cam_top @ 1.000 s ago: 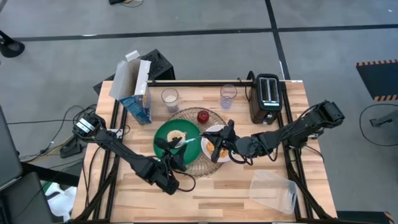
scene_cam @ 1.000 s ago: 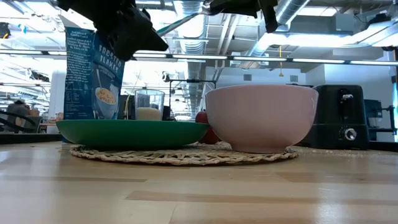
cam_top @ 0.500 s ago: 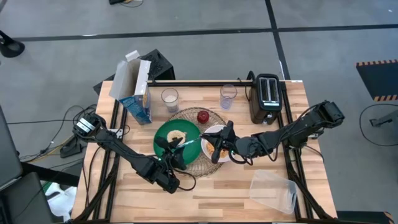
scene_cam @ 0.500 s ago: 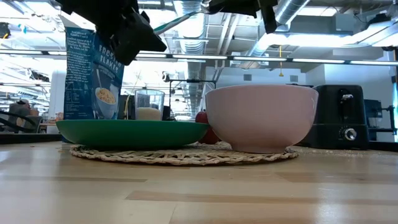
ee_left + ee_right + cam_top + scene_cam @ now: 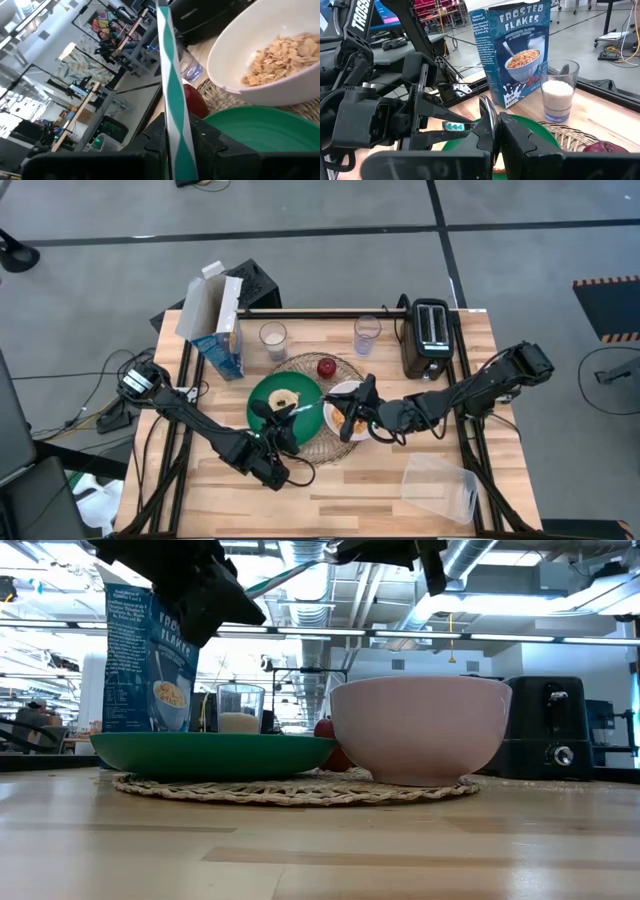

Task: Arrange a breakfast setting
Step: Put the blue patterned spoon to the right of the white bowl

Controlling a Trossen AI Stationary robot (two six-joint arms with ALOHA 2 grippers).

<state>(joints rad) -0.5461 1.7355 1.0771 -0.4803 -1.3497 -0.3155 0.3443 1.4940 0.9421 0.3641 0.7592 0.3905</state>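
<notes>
Gripping was seen at both ends of the green-handled spoon (image 5: 300, 409): the left gripper (image 5: 279, 418) was pinched on the striped handle, and the right gripper (image 5: 352, 416) was closed on the metal bowl end, as the right wrist view showed, where the spoon's bowl (image 5: 488, 119) stood edge-on between the 2 dark fingers. A hand-over was judged to be in progress, held in the air above the setting.

The spoon was carried over the gap between the green plate (image 5: 262, 397) and the white bowl (image 5: 335, 394), clear of both. Its long axis was laid roughly across the table, handle toward the left arm and bowl end toward the right arm; in the low view it was seen to rise gently toward the right gripper's side.

Trouble could be expected from the double hold. If 1 arm were moved while both stayed clamped, the spoon could be bent or wrenched loose. If both were released together, it would be dropped into the orange cereal (image 5: 355, 418) or onto the pale bagel (image 5: 284, 399). The metal end was thin and smooth, so a slip there was judged likely.

Below, the round woven mat (image 5: 313, 368) carried plate, bowl and the small red apple (image 5: 326, 367). The 2 clear glasses (image 5: 272, 337) were left standing beyond the mat, one near the cereal box (image 5: 228, 330), the other near the toaster.
</notes>
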